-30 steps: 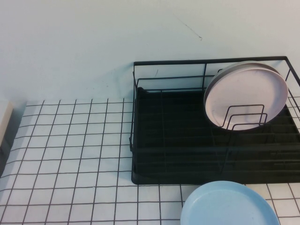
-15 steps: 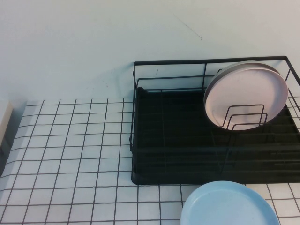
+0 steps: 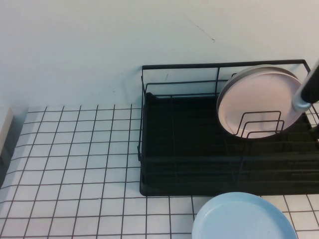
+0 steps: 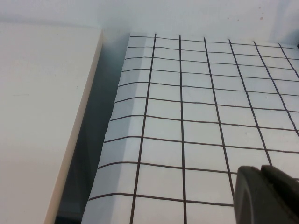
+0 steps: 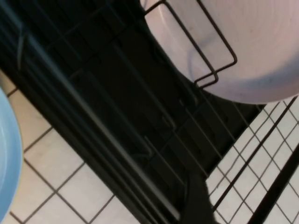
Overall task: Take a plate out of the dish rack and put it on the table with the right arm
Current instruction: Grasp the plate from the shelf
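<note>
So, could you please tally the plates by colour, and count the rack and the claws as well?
Pale pink plate: 1, upright in the dish rack
Grey-white plate: 1, just behind the pink one
Light blue plate: 1, on the table
Dish rack: 1
Claws: 2, left claw over the table, right claw above the rack
Total: 6

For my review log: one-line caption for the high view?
Right arm enters at the right edge beside the pink plate standing in the dish rack; left gripper not visible.
</note>
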`<control>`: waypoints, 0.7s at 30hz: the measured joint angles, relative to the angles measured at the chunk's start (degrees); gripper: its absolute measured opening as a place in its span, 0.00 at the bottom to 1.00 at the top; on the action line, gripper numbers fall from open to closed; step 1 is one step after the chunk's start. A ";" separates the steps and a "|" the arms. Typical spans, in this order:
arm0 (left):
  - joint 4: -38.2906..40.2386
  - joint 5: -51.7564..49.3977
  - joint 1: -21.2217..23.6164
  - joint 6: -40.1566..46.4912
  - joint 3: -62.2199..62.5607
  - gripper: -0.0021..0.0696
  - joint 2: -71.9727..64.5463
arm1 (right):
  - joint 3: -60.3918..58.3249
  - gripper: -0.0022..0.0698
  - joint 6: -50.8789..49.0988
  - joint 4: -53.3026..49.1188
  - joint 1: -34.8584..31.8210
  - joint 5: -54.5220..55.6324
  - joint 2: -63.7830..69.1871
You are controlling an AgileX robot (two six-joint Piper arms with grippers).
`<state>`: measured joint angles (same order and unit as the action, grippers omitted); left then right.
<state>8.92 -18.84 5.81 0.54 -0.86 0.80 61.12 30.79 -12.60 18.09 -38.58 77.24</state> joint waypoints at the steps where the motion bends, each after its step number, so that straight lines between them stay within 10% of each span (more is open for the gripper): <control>1: 0.00 0.00 0.00 0.00 0.00 0.02 0.00 | 1.45 0.66 -0.25 0.59 0.00 -0.16 1.43; 13: 0.09 0.00 0.00 0.00 0.00 0.02 0.00 | 20.57 0.34 -14.18 13.39 -8.83 -15.81 7.54; 21: 0.09 0.00 0.00 0.00 0.00 0.02 0.00 | 29.75 0.29 9.96 38.72 -19.21 -30.96 17.77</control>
<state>9.01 -18.84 5.81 0.54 -0.86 0.80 90.87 40.75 26.12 -1.12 -69.54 95.01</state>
